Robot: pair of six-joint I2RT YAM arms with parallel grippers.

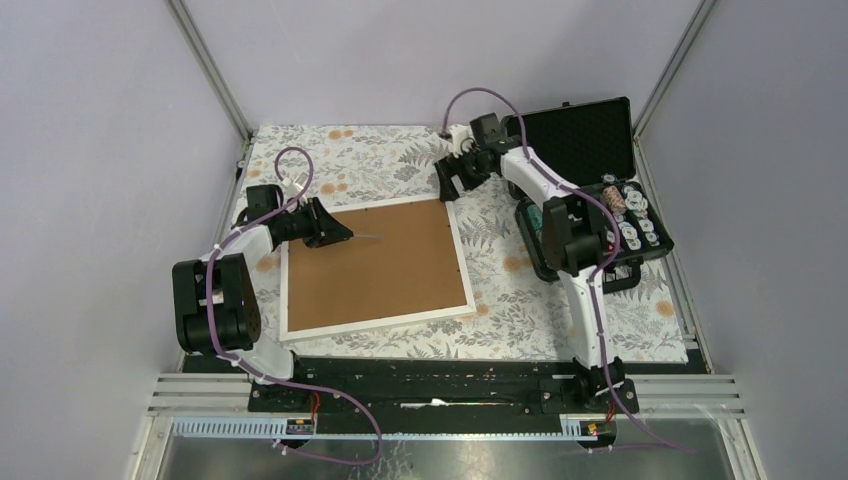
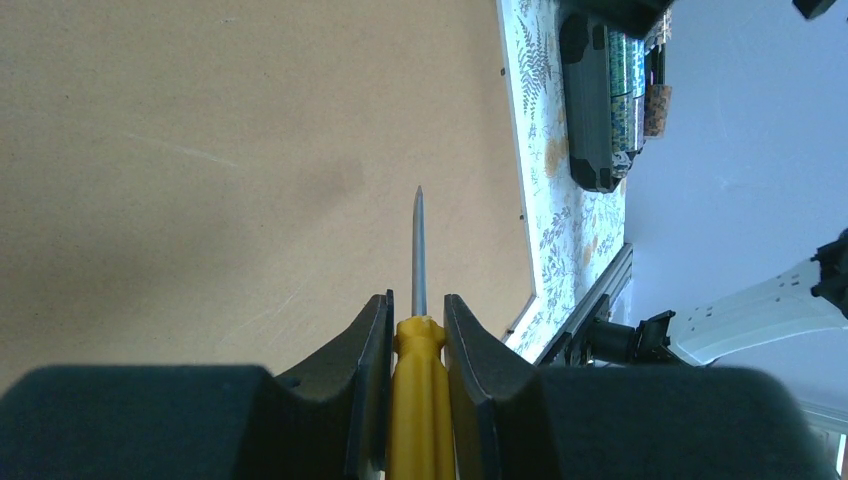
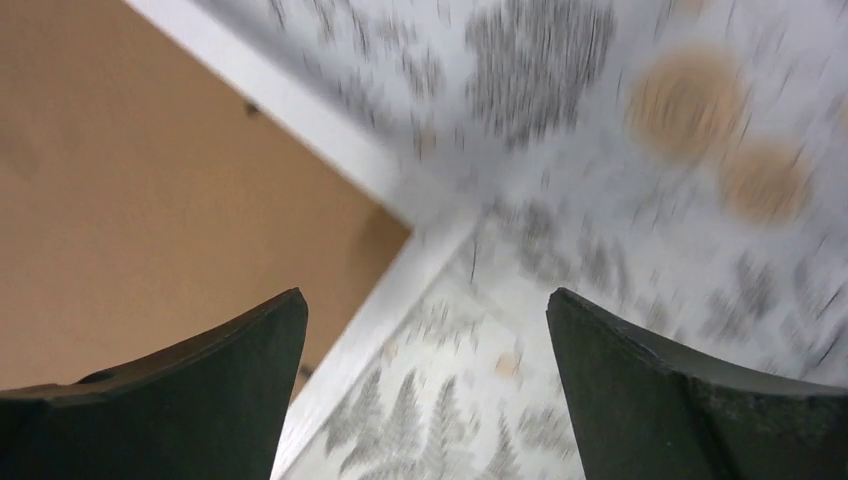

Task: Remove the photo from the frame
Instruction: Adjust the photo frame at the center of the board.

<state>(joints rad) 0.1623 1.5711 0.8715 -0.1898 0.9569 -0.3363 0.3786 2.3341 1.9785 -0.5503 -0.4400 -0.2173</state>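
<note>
The frame (image 1: 380,270) lies face down on the floral cloth, its brown back up inside a thin white border. The photo is hidden under that back. My left gripper (image 1: 340,235) is shut on a yellow-handled screwdriver (image 2: 419,380), gripping the handle just behind the shaft. The steel shaft points out over the brown back (image 2: 200,150), near the frame's left part. My right gripper (image 1: 447,180) hangs open and holds nothing. It is just above the frame's far right corner, whose white border (image 3: 300,110) shows blurred between the fingers (image 3: 425,300).
An open black foam-lined case (image 1: 590,130) stands at the back right, its lower half (image 1: 625,215) holding several small parts. The right arm's base link is beside it. Enclosure walls and metal rails ring the floral cloth (image 1: 520,290).
</note>
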